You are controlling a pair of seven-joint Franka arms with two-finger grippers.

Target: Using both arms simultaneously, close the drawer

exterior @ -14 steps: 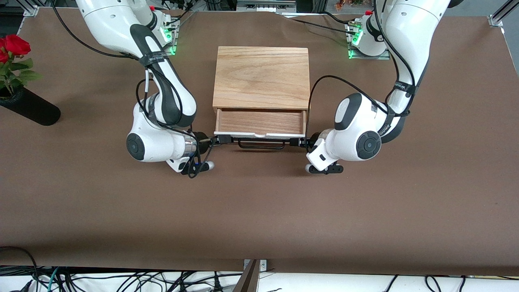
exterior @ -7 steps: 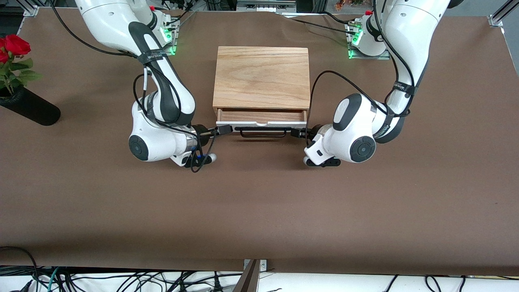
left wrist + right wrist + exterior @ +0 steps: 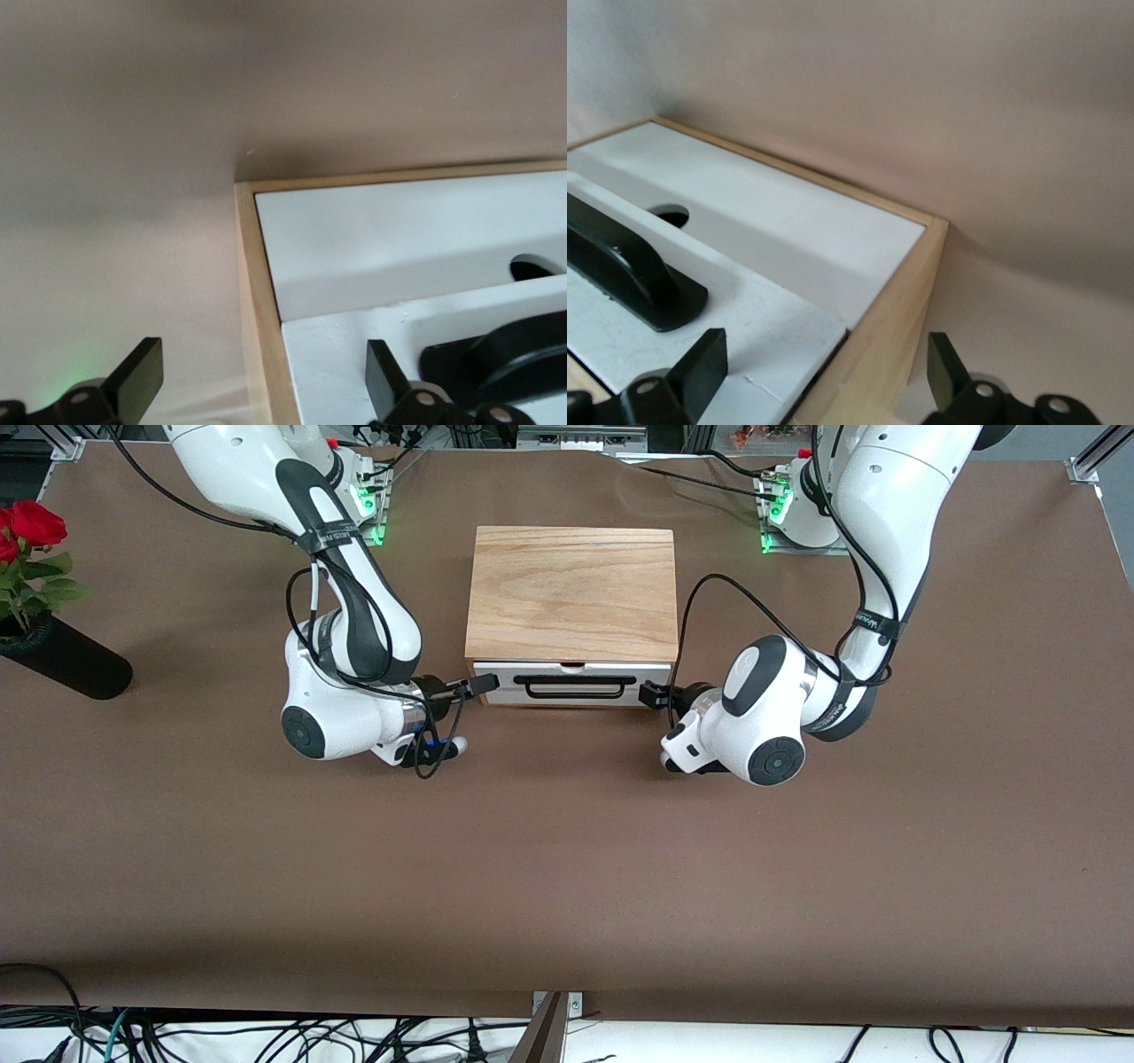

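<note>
The drawer (image 3: 501, 693) sits pushed into the light oak box (image 3: 571, 593), its white front still slightly out from the box's face and its black bar handle (image 3: 576, 685) showing. My left gripper (image 3: 654, 693) is open at the front's end toward the left arm. In the left wrist view (image 3: 263, 376) its jaws straddle the box's wooden edge (image 3: 257, 292) and the white front (image 3: 337, 372). My right gripper (image 3: 483, 685) is open at the other end. In the right wrist view (image 3: 824, 363) its jaws straddle the box edge (image 3: 895, 310) and the front (image 3: 762, 328).
A black vase (image 3: 62, 657) with red roses (image 3: 31, 524) lies at the right arm's end of the table. Black cables (image 3: 266, 1036) hang along the table's edge nearest the camera.
The drawer has slid from well open to almost fully into the box. Both grippers moved with its front toward the box, away from the camera.
</note>
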